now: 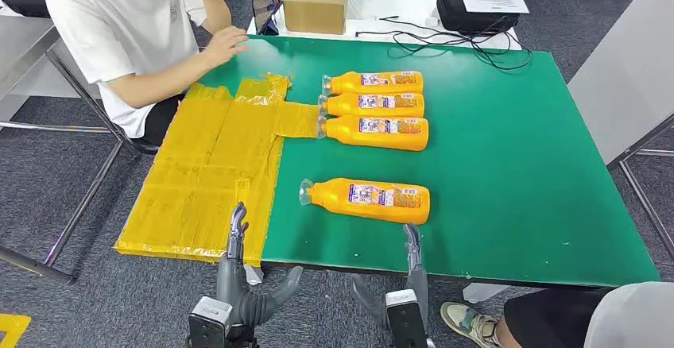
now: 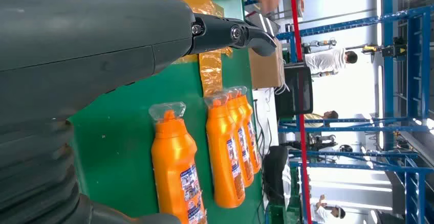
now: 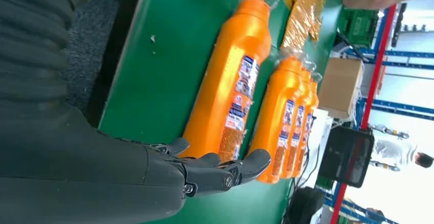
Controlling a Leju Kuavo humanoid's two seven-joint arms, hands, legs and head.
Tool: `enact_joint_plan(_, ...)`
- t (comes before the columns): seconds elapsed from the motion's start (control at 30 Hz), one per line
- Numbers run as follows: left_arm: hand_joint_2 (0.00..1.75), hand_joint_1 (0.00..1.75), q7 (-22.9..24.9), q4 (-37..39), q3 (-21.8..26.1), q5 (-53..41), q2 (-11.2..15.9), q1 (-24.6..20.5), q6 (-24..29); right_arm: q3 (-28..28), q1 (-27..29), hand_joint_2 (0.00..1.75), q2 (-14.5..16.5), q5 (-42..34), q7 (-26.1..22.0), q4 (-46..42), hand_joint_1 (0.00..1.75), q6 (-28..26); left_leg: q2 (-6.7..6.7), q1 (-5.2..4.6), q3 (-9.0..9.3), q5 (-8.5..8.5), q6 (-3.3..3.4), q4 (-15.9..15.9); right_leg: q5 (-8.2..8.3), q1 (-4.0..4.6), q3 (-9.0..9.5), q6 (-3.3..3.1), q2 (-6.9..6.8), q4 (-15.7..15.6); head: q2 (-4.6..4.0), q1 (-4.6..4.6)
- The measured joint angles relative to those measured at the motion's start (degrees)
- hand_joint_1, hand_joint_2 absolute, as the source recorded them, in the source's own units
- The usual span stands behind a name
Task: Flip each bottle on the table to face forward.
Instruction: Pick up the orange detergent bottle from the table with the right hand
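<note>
An orange bottle [image 1: 367,199] [image 2: 176,173] [image 3: 233,83] lies on its side near the front of the green table [image 1: 509,165], cap to the left, label up. Three more orange bottles [image 1: 373,83] [image 1: 373,104] [image 1: 377,132] [image 2: 225,152] [image 3: 286,116] lie side by side farther back. My left hand [image 1: 238,272] [image 2: 92,55] is open at the table's front edge, fingers straight, over the yellow-taped area. My right hand [image 1: 409,280] [image 3: 199,170] is open just in front of the near bottle, fingertips short of it. Neither hand holds anything.
Yellow tape [image 1: 211,173] covers the table's left part. A person in a white shirt [image 1: 119,22] sits at the far left with a hand [image 1: 226,44] on the table. A cardboard box [image 1: 315,2], a black case [image 1: 473,6] and cables lie behind. Another person's shoe [image 1: 469,320] is at lower right.
</note>
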Motion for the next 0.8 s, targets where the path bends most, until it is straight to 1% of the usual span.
enact_joint_plan(0.23, 1.75, 0.0, 0.0, 0.37, -0.15, 0.01, 0.09, -0.12, -1.01, -0.07, -0.16, 1.75, 0.0, 1.98, -0.36, 0.15, 0.0, -2.02, 0.0, 0.0, 0.0, 0.0, 0.0, 0.0, 0.0, 0.0, 0.01, 0.0, 0.0, 0.0, 0.0, 0.02)
enact_joint_plan(0.63, 1.75, 0.0, 0.0, 0.39, -0.19, 0.01, 0.13, -0.12, -1.09, -0.29, -0.18, 1.75, 0.0, 2.69, -0.23, 0.14, 0.0, -2.58, 0.0, 0.0, 0.0, 0.0, 0.0, 0.0, 0.0, 0.0, 0.01, 0.0, 0.0, 0.0, 0.0, 0.01)
enact_joint_plan(0.7, 1.75, 0.0, 0.0, 0.39, -0.19, 0.05, 0.13, -0.12, -1.1, -0.36, -0.26, 1.75, -0.02, 4.59, 0.41, 0.14, 0.0, -3.41, 0.0, 0.0, 0.0, 0.0, 0.0, 0.0, 0.0, 0.0, 0.01, 0.0, 0.0, 0.0, 0.0, 0.01)
enact_joint_plan(0.8, 1.75, 0.0, 0.0, 0.45, -0.21, 0.32, 0.14, -0.1, -1.8, -0.86, -0.77, 1.75, -0.44, 10.78, 3.95, 0.15, 0.0, -4.76, 0.0, 0.0, 0.0, 0.0, 0.0, 0.0, 0.0, 0.0, 0.01, 0.0, 0.0, 0.0, 0.0, 0.01)
